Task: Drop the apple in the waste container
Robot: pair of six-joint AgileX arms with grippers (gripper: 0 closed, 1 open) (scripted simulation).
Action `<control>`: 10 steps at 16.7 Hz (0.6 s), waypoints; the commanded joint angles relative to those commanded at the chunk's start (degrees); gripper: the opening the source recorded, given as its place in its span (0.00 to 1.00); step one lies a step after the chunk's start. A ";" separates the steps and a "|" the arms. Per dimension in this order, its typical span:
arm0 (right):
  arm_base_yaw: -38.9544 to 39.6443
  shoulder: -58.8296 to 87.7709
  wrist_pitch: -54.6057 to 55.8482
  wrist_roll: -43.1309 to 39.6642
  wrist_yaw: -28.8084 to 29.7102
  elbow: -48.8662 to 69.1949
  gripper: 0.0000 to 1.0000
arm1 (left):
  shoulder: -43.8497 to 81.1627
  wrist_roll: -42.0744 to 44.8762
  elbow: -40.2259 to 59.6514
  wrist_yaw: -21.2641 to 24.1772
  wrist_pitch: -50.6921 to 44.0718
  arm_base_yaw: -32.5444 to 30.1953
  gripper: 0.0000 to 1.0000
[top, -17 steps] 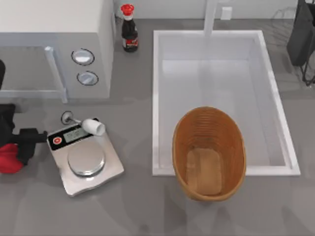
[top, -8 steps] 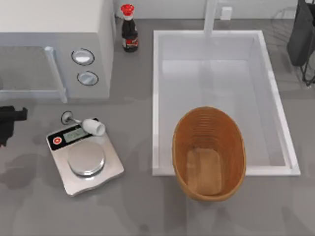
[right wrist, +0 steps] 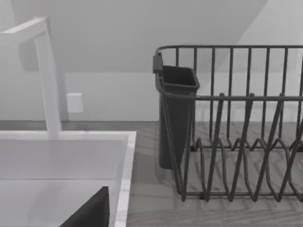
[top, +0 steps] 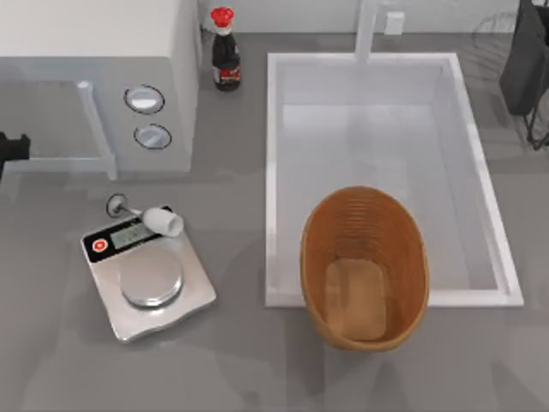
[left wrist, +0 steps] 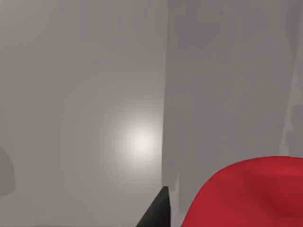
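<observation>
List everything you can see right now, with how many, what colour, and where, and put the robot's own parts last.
apple: one, bright red, close up in the left wrist view.
waste container: one, brown, oval, sitting in the sink's near end, over its front rim.
sink: one, white, right half of the table.
sauce bottle: one, dark with red cap, left of the sink's far corner.
scale: one, silver, front left.
microwave: one, light grey, far left.
dish rack: one, dark, far right.
left pincer: black, at the left edge.
right arm: black, parked far right.
</observation>
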 joint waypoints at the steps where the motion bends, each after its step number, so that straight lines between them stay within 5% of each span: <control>1: 0.00 0.00 0.00 0.00 0.00 0.00 1.00 | 0.10 0.34 1.56 0.27 -1.88 -0.69 0.00; 10: 0.00 0.00 0.00 0.00 0.00 0.00 1.00 | 0.53 -0.49 3.20 0.54 -4.27 -1.78 0.00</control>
